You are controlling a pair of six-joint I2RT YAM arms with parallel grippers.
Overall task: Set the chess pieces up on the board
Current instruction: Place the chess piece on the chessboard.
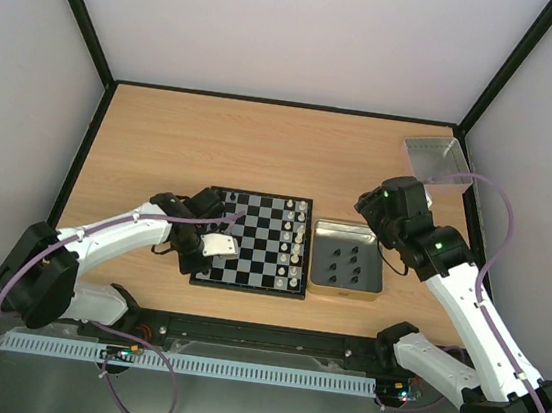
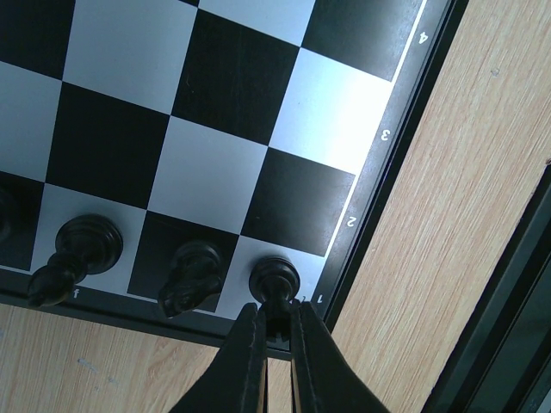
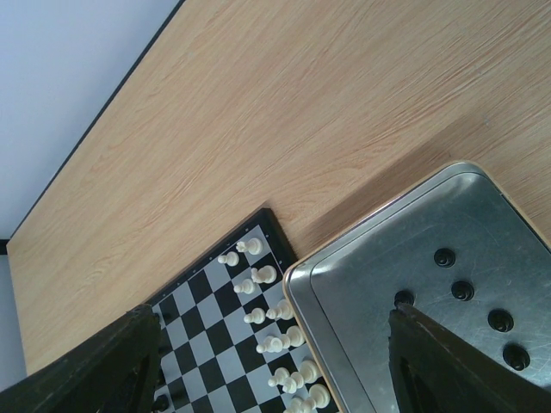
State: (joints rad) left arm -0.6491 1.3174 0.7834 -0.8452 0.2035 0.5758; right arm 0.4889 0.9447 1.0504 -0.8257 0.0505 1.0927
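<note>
The board (image 1: 253, 254) lies at mid-table, with white pieces (image 1: 298, 240) in its two right columns. In the left wrist view my left gripper (image 2: 275, 317) is shut on the top of a black rook (image 2: 274, 277) that stands on the corner square by the "1" mark. A black knight (image 2: 191, 275) and a black bishop (image 2: 79, 251) stand beside it. From above, the left gripper (image 1: 216, 199) is at the board's near left corner. My right gripper (image 3: 275, 370) is open and empty, and it hovers (image 1: 370, 216) over the tin's far edge.
A gold-rimmed tin (image 1: 320, 272) right of the board holds several black pawns (image 3: 461, 291). Its rim (image 3: 297, 301) touches the board's right edge. A clear grey tray (image 1: 433, 157) sits at the far right corner. Walls enclose the table on three sides.
</note>
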